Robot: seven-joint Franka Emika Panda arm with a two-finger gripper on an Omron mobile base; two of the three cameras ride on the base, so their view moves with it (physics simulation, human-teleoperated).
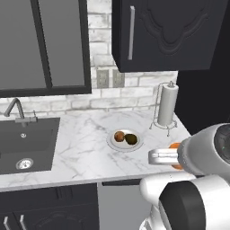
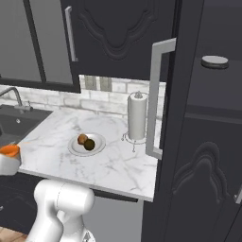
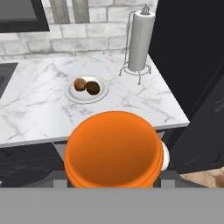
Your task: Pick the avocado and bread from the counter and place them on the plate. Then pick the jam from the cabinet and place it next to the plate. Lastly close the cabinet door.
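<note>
hand view: orange-lidded jam (image 3: 114,148) in front of gripper (grasp unclear); right base view: cabinet door (image 2: 166,123) ajar.

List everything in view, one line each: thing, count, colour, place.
plate: 1, pale grey-white, on counter
bread: 1, orange-brown, on plate
avocado: 1, dark olive, on plate beside bread
paper towel roll: 1, white, wire holder by the wall
sink: 1, black, counter's left
cabinet door: 1, black, standing open at right
jam: 1, orange lid, held before the counter edge
pincer: 1, shut on jam
</note>
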